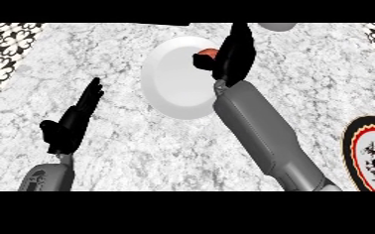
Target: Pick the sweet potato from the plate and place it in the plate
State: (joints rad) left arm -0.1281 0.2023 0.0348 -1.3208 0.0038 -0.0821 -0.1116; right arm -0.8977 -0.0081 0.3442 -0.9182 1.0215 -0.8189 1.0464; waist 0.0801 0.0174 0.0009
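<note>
the right hand [233,54] sits over the upper right part of the white plate [172,84], its fingers and thumb curled round the sweet potato [207,53], of which only a small reddish-orange patch shows at the hand's left side; the rest is hidden by the black hand. whether the sweet potato rests on the plate or is lifted off it cannot be told from this view. the grey right forearm [267,134] runs from the lower right up across the plate's right rim. the left hand [73,116] is at the left of the view, well apart from the white plate, released, fingers straight and pointing up, holding nothing. a patterned plate [360,151], with a black, red and cream rim, is cut by the right edge of the view, well apart from the white plate, on the grey marbled counter [147,148]. a pale rounded thing [278,26] shows at the top edge, near the right hand's fingertips, too little in view to name
</note>
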